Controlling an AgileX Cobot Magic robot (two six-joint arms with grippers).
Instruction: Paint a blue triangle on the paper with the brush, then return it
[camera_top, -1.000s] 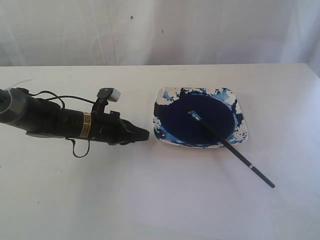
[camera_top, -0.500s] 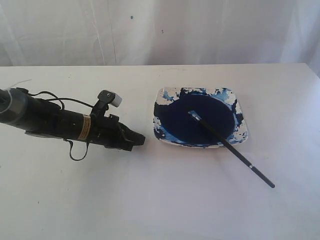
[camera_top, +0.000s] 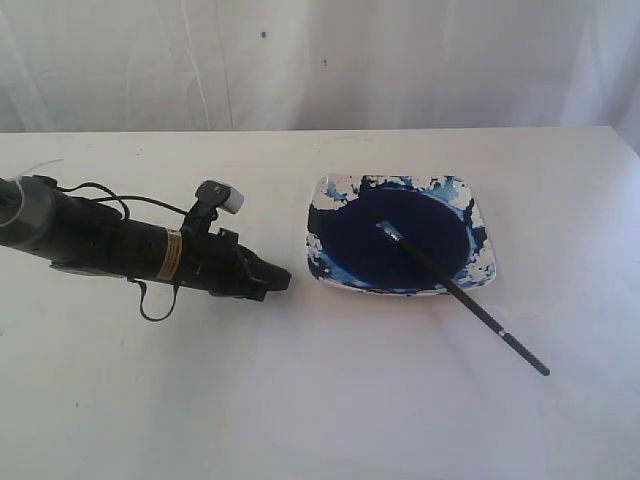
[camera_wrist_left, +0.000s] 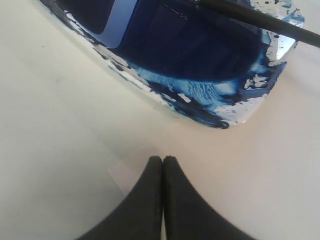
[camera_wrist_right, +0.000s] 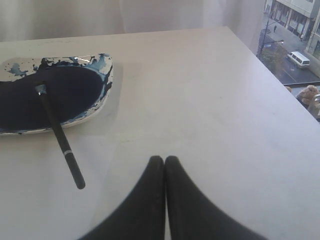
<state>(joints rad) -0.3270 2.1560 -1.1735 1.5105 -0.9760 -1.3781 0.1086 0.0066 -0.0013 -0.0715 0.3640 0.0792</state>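
A square white dish (camera_top: 326, 192) holds a round dark navy paint pool. The brush (camera_top: 462, 297) lies across it, with its bristle tip in the paint and its black handle sticking out over the front right rim onto the white surface. My left gripper (camera_top: 285, 279) lies low to the left of the dish, shut and empty, and the left wrist view shows its tips (camera_wrist_left: 163, 158) short of the dish rim (camera_wrist_left: 239, 111) and the brush (camera_wrist_left: 260, 20). My right gripper (camera_wrist_right: 164, 159) is shut and empty, near the brush handle's end (camera_wrist_right: 75, 175). No blue triangle shows. I cannot tell the paper from the white table.
A wrinkled white curtain (camera_top: 320, 60) hangs behind the table. The table's right edge (camera_wrist_right: 280, 90) drops off beside a window onto a street. A small pale rectangle (camera_wrist_left: 120, 173) lies on the surface by my left fingertips.
My left gripper drew back a little to the left, away from the dish, then stopped. The brush and dish have not moved.
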